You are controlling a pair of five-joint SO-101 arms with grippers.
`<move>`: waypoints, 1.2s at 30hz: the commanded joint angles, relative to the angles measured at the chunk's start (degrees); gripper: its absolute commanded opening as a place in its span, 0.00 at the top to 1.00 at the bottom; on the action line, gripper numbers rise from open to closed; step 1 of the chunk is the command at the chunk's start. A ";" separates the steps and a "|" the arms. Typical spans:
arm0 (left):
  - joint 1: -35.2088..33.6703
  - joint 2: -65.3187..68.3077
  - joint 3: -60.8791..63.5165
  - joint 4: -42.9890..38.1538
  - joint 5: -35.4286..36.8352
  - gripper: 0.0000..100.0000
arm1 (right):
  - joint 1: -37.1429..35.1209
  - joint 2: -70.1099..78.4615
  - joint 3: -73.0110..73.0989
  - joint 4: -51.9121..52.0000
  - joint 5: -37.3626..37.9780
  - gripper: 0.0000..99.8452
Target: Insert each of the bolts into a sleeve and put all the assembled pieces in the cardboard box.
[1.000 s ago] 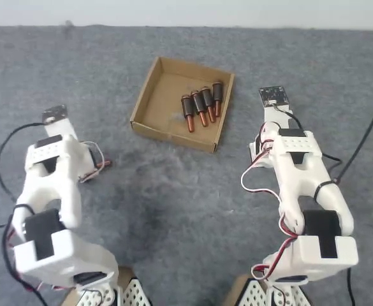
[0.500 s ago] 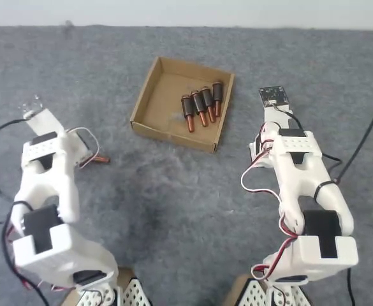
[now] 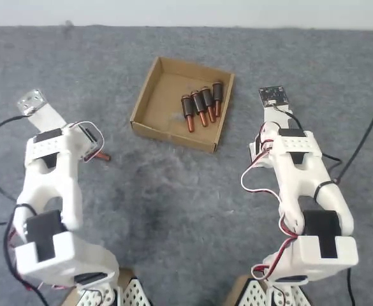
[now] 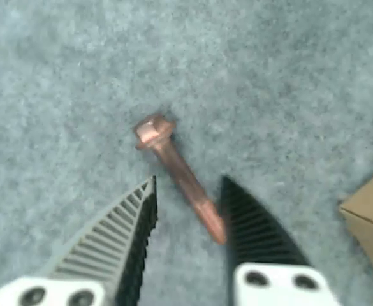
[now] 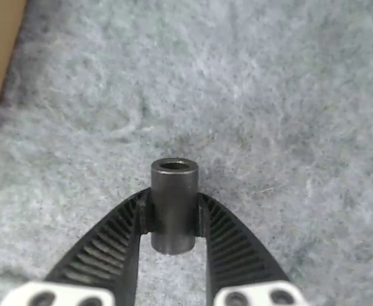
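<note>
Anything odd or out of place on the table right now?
Nothing damaged or spilled. One bolt lies loose on the carpet, slanted within the open left tool, not gripped. The right tool holds a sleeve upright. Four assembled pieces lie side by side in the cardboard box.

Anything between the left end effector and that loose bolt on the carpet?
Nothing visible. The bolt lies bare on the carpet, its shank between the tips of the open left end effector.
</note>
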 commanded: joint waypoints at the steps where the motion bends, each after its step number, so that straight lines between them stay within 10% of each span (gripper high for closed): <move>1: -0.53 -3.34 0.22 -1.32 1.93 0.77 | -0.57 -2.77 -0.18 -1.10 0.79 0.99; 16: -2.20 19.16 -23.87 15.91 4.66 0.78 | -0.66 -1.54 -0.62 -1.19 2.37 0.99; 25: -2.20 19.60 -24.57 16.53 4.04 0.99 | -0.66 -1.54 -0.53 -1.71 2.37 0.99; 36: 5.36 11.78 -15.60 15.21 -16.53 0.99 | -1.19 -1.45 -0.53 -1.71 2.46 0.99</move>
